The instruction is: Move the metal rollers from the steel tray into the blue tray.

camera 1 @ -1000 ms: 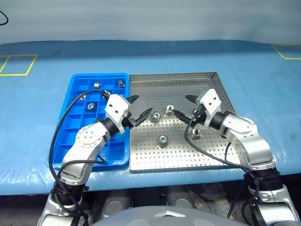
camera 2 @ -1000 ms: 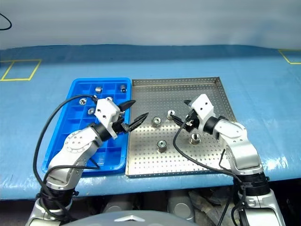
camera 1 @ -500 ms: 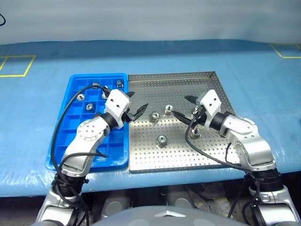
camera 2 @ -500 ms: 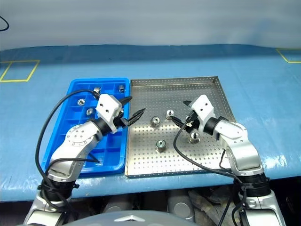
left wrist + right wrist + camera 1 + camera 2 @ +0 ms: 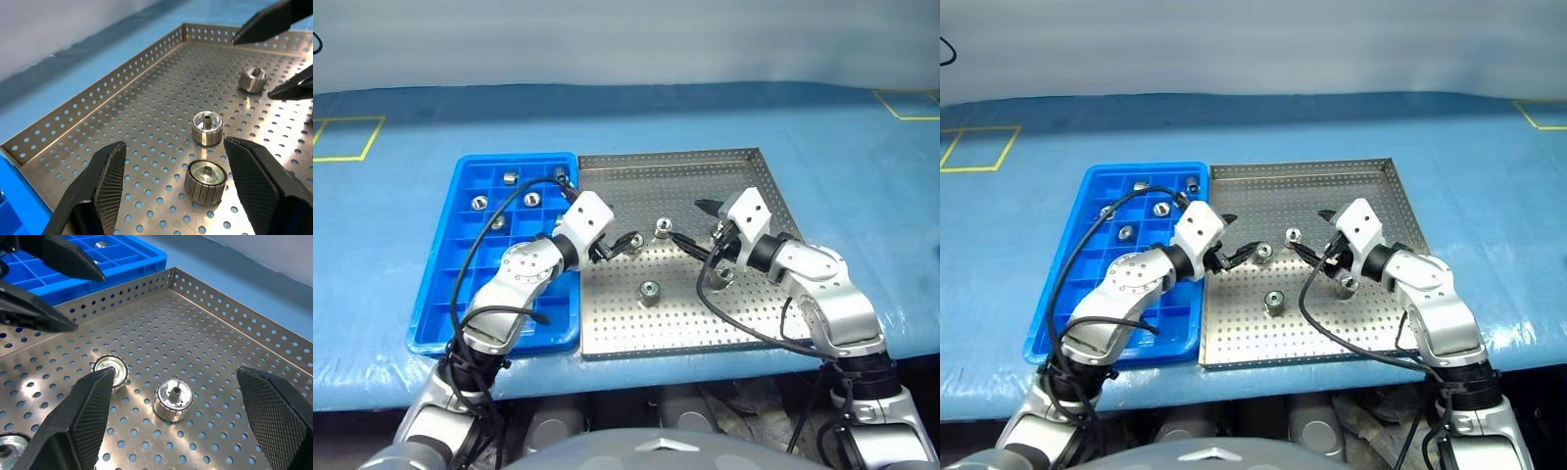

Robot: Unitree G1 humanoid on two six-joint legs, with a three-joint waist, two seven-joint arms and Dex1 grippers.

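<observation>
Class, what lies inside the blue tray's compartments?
Five metal rollers sit in the far compartments of the blue tray. The left arm covers some nearer compartments along its right side, so what they hold cannot be seen.

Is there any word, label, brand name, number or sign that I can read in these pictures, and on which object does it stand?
None: no readable text shows in any view.
The steel tray, the blue tray, the metal rollers and both grippers, left and right, carry no lettering.
The yellow tape squares on the blue table cover are plain outlines, not writing.
</observation>
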